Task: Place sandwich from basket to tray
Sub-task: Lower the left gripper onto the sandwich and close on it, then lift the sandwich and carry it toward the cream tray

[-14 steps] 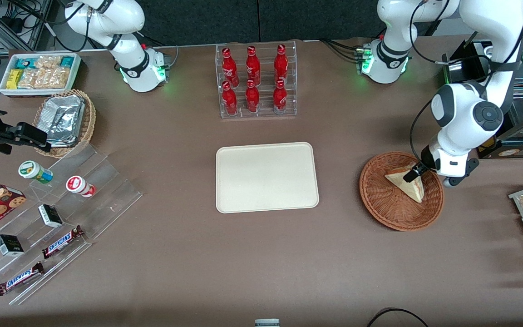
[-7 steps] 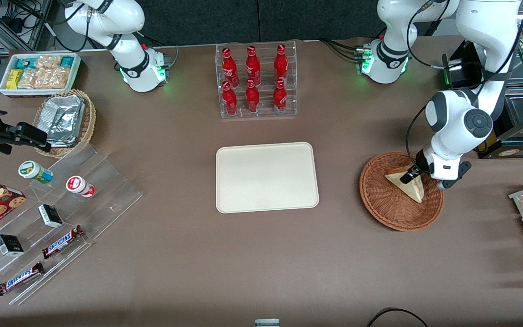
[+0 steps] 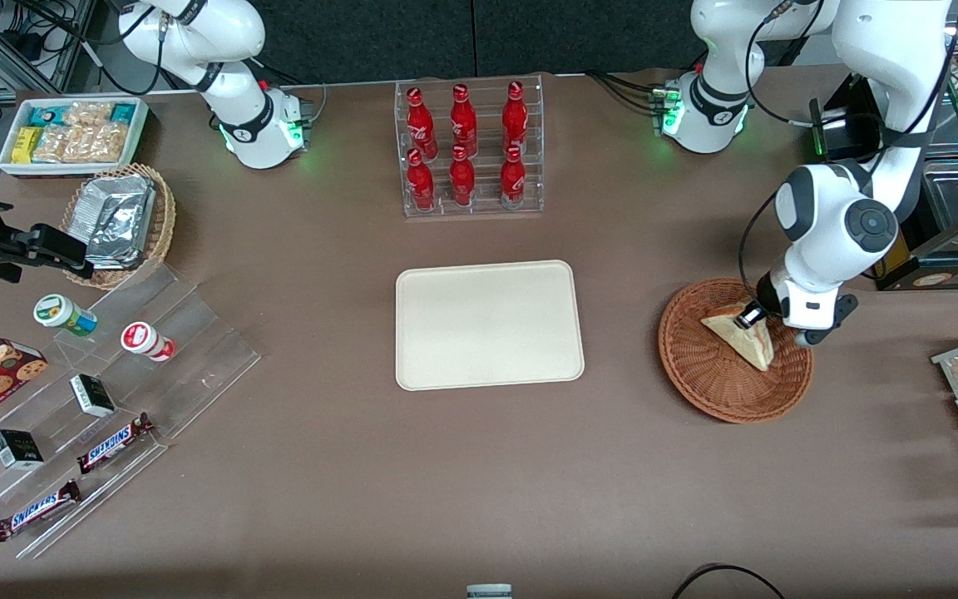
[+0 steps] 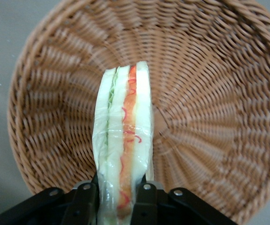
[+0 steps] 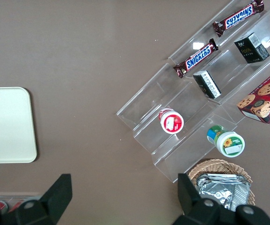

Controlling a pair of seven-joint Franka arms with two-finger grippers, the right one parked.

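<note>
Basket (image 3: 724, 383) toward working arm's end of table (image 3: 479, 466); sandwich (image 3: 741, 337) in it, on edge, over the part of the bowl farther from front camera. Gripper (image 3: 752, 316) in basket at sandwich's upper end, fingers (image 4: 84, 202) pressed on both faces of sandwich (image 4: 123, 150), basket weave (image 4: 210, 117) below. Tray (image 3: 489, 324) mid-table, well apart from basket. Bottle rack (image 3: 469, 148) farther from camera than tray. Stepped display stand (image 3: 113, 391) toward parked arm's end.
</note>
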